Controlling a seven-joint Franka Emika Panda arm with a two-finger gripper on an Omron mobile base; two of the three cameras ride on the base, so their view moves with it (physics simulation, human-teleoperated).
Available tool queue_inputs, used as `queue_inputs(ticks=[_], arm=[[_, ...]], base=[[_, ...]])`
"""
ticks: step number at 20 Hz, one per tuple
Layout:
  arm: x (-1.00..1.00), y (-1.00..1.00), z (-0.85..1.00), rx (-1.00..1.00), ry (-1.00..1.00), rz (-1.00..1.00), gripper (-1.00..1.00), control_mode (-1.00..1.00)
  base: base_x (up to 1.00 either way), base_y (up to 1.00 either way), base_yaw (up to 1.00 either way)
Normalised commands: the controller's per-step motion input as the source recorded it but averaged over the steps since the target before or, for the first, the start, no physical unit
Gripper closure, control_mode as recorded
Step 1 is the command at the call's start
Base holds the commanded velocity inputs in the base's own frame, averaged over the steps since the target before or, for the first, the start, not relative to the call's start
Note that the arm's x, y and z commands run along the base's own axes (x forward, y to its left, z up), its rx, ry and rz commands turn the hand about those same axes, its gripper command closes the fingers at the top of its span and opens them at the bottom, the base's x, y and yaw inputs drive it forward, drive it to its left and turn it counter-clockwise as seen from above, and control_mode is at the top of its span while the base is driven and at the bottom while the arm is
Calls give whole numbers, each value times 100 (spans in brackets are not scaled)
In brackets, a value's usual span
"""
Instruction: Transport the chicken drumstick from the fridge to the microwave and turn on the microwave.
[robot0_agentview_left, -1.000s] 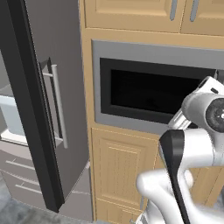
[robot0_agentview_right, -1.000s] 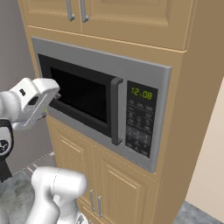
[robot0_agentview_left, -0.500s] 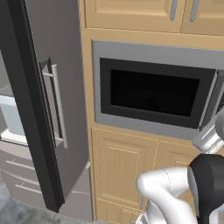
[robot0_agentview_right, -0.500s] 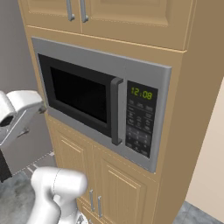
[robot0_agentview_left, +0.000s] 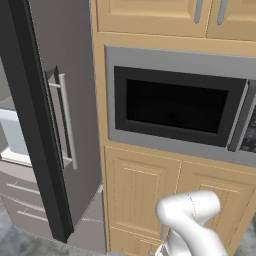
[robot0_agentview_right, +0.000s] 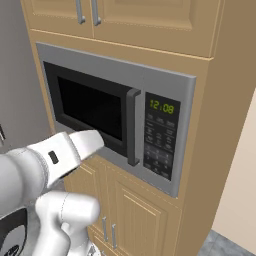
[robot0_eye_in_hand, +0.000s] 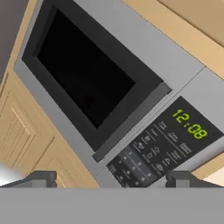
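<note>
The microwave (robot0_agentview_right: 115, 115) is built into the wooden cabinet column, with its dark window door (robot0_agentview_left: 175, 107) closed and a vertical handle (robot0_agentview_right: 132, 127) beside the control panel (robot0_agentview_right: 161, 137), whose clock is lit green. In the hand view my gripper (robot0_eye_in_hand: 113, 181) faces the microwave (robot0_eye_in_hand: 87, 74) from a short way off. Its fingertips (robot0_eye_in_hand: 41, 178) stand wide apart and open, with nothing between them. The fridge (robot0_agentview_left: 55, 125) stands to the left with its dark door swung open, showing its silver bar handle (robot0_agentview_left: 67, 120). The chicken drumstick is out of view.
Wooden cabinet doors (robot0_agentview_left: 165, 200) sit below the microwave and more (robot0_agentview_right: 125, 20) above it. A pale fridge drawer (robot0_agentview_left: 12, 135) shows at the far left. My white arm (robot0_agentview_right: 55, 157) crosses the lower left of the right base view.
The arm has swung down and away from in front of the microwave window, leaving the window in full view. The gripper has stayed open.
</note>
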Motion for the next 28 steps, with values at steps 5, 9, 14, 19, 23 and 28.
queue_inputs(ticks=[5,9,14,19,23,28], arm=[[-65,-64,-39,18,-9,14,-100,-100],[-53,-18,-52,3,-18,8,-100,-100],[-11,0,-58,0,-25,0,-100,-100],[9,-1,-50,0,-17,1,-100,-100],[31,0,-64,0,-13,0,-100,-100],[29,0,-63,0,-13,0,-100,-100]], base=[[0,0,0],[0,0,0],[0,0,0],[0,0,0],[0,0,0],[0,0,0]])
